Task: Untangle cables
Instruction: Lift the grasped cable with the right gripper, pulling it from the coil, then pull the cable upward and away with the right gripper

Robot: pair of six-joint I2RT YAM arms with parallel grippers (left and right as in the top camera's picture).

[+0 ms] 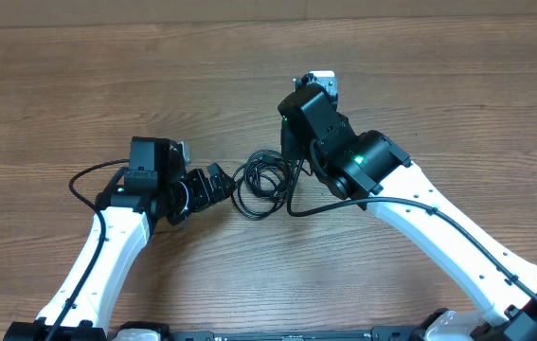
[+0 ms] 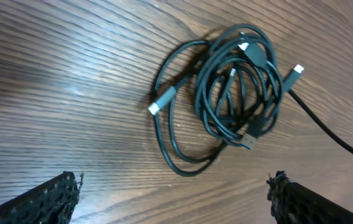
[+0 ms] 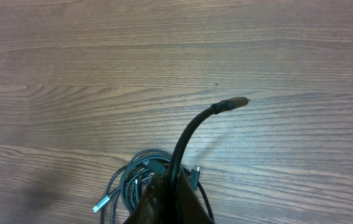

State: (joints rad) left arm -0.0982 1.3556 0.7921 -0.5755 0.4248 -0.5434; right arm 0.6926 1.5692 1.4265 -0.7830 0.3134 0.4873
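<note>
1. Left tool: sits low over the worktop at 9 o'clock of the cables, nose pointed at them. Its jaws are spread wide and hold nothing. The left wrist view shows both fingers at the frame bottom with bare wood between them. Judgement: it is placed just beside the bundle so it can pin or take a loop when needed.

2. Cables: thin black cords in one small tangled bundle at mid-worktop, between the two tools.
   - The left wrist view shows several overlapping loops and a few pale plug tips.
   - One plug lies at the bundle's 9 o'clock side, and a slack outer loop sags toward 6 o'clock.
   - Nothing is separated yet. Judgement: the task is at an early stage.

3. Right tool: stands over the bundle's 3 o'clock edge with its jaws closed on a single strand.
   - The strand rises out of the pinch and arcs toward 1 o'clock.
   - It ends in a free plug end that appears raised off the wood.
   - Judgement: gripping near an end lets that one cord be drawn back through the loops rather than dragging a middle section.

4. Risk (judgement): the bundle is light, so pulling may carry all of it along unless the left tool holds the remainder down.
</note>
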